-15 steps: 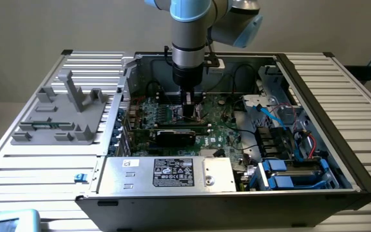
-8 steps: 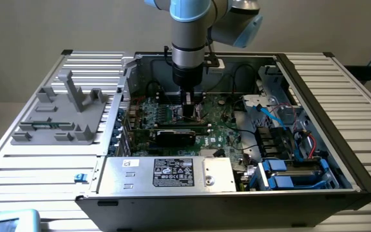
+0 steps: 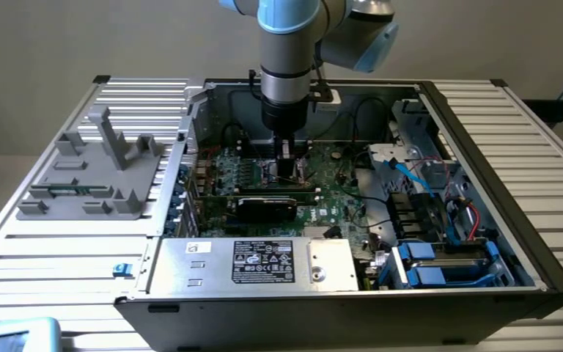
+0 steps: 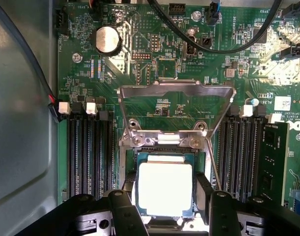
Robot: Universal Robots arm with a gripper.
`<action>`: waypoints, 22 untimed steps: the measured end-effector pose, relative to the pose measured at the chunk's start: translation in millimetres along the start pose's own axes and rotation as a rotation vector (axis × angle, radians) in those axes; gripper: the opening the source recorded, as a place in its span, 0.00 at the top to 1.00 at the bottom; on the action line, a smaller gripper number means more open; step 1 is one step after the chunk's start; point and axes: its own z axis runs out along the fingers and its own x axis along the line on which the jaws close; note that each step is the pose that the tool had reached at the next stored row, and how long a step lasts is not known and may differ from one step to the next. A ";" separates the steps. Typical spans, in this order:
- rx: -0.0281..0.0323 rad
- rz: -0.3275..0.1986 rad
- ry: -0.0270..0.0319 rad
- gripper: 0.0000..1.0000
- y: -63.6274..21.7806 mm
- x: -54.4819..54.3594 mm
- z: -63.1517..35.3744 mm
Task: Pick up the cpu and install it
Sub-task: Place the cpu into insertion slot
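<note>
Gripper clamps the cpu low over the socket (load plate open); any skew on release could bend pins or leave it unseated.

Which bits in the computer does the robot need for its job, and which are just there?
For the job: cpu, gripper holding it, open socket frame.
Just there: round battery, silver box, black card, grey stand.

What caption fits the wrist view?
Gripper straddling the cpu over the motherboard, socket frame hinged open.
</note>
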 end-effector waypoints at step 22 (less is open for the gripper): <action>-0.0037 0.011 -0.0004 0.44 -0.9 -0.2 -0.1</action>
